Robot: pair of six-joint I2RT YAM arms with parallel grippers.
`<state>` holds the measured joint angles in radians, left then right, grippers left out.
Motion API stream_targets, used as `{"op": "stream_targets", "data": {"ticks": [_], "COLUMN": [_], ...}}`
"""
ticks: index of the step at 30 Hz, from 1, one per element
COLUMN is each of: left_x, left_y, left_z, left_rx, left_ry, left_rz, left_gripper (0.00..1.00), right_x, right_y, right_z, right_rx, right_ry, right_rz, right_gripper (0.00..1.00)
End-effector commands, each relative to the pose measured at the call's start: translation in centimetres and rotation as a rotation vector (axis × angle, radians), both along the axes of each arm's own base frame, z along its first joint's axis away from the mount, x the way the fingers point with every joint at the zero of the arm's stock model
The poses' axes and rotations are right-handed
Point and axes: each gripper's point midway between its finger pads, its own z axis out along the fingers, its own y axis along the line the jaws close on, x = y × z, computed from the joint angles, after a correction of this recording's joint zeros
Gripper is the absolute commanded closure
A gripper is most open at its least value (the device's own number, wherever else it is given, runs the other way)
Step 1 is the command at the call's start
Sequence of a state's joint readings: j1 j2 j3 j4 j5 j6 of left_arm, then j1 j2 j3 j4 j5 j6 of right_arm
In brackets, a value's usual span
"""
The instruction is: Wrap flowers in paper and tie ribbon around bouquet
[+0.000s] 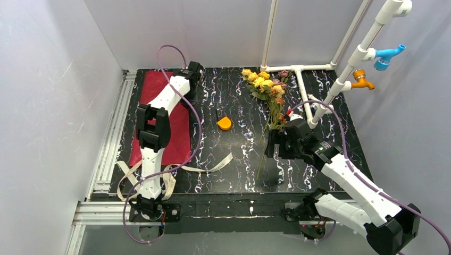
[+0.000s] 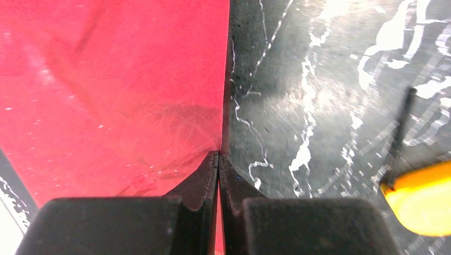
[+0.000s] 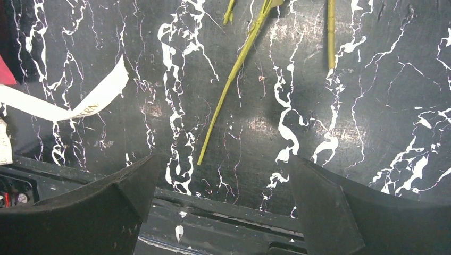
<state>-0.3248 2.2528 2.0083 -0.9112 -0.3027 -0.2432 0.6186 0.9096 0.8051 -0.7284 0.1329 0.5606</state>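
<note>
Two hands logged: left hand (image 2: 218,157) clenched on edge of crinkly dark red wrapping paper (image 2: 106,90) on black marbled table (image 2: 330,79); right hand (image 3: 222,162) released above thin green flower stems (image 3: 236,74). Cream fabric ribbon (image 3: 103,90) lettering unreadable.

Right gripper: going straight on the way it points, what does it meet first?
Probably the flowers' green stem, lying on the table between the fingers of the open right gripper; depth is unclear, so maybe bare tabletop beside it.

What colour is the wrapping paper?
The paper is red, clearest in the left wrist view.
</note>
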Motion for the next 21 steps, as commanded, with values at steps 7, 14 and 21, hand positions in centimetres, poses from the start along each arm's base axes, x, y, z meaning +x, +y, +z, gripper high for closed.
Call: {"op": "stream_targets", "data": {"ticks": [7,14,21], "left_x": [-3.4,-4.7,-3.9], "left_y": [-3.2,-3.4,-1.1], "left_z": [12.8,18.0,12.4], "left_rx": [-0.292,-0.391,-0.21], "left_ry": [-0.179,-0.272,-0.221], "left_rz": [-0.014,-0.024,0.039], "left_gripper": [1.0,1.0,0.09], "right_x": [1.8,3.3,3.9], "right_y": [2.1,7.2,8.9], "right_z": [3.2,4.4,3.1], "right_rx": [0.079,0.247,0.275], "right_ry": [-0.079,-0.041,0.024], "right_rz": [0.028,0.127,0.129], "right_gripper": [0.0,0.0,0.0]}}
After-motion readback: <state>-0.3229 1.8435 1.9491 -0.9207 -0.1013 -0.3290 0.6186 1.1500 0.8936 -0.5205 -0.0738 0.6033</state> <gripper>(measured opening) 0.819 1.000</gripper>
